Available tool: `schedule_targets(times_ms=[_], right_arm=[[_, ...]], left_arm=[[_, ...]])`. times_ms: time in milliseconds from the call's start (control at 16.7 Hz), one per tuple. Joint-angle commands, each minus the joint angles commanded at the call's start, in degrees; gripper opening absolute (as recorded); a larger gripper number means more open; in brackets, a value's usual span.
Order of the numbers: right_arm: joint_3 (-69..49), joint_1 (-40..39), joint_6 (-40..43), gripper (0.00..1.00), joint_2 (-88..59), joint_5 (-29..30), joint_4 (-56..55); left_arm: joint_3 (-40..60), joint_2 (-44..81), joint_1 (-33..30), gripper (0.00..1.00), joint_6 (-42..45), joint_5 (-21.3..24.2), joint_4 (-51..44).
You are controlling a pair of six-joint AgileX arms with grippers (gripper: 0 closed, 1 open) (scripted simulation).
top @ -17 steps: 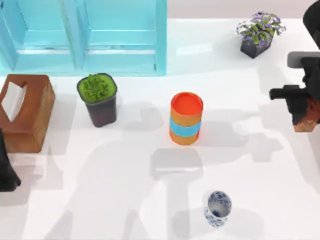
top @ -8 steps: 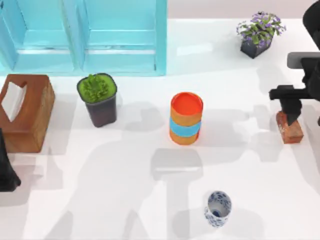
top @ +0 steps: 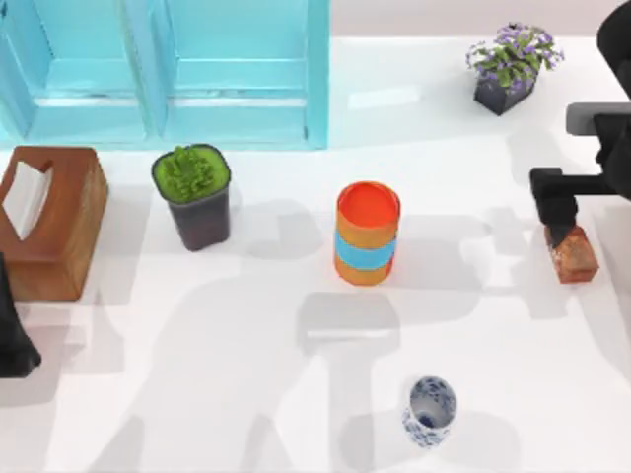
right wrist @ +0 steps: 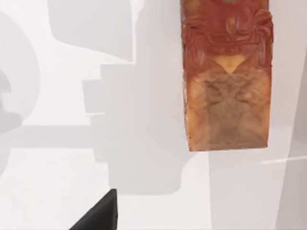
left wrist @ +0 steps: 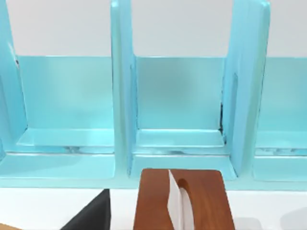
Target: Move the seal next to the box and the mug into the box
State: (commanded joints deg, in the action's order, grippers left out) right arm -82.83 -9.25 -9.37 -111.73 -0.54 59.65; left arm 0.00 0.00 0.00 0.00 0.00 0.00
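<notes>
Seal [top: 573, 254] is seen right of orange cylinder [top: 367, 234], right gripper [top: 558, 212] just beside it; grip state cannot be determined. Left arm parked nr tissue box [top: 49, 221].

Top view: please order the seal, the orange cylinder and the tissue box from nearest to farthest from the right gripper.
1. seal, directly beside the right gripper, at the table's right.
2. orange cylinder, mid-table.
3. tissue box, far left edge.
</notes>
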Motion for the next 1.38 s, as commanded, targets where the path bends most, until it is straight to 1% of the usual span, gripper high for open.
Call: schedule_targets(times_ms=[240,1020,1380], right_arm=[[-0.88,-0.01,-0.02,1.00,-0.12,-0.15,0.87],[-19.74,0.20,0.18,1.00,1.23,0.10,21.36],[-20.43,-0.02,0.11,1.00,1.45,-0.01,22.07]], left_arm=[[0.00,0.00,0.00,1.00,0.00,0.00,0.00],[0.00,0.00,0.00,1.00,0.00,0.00,0.00],[0.00,0.00,0.00,1.00,0.00,0.00,0.00]])
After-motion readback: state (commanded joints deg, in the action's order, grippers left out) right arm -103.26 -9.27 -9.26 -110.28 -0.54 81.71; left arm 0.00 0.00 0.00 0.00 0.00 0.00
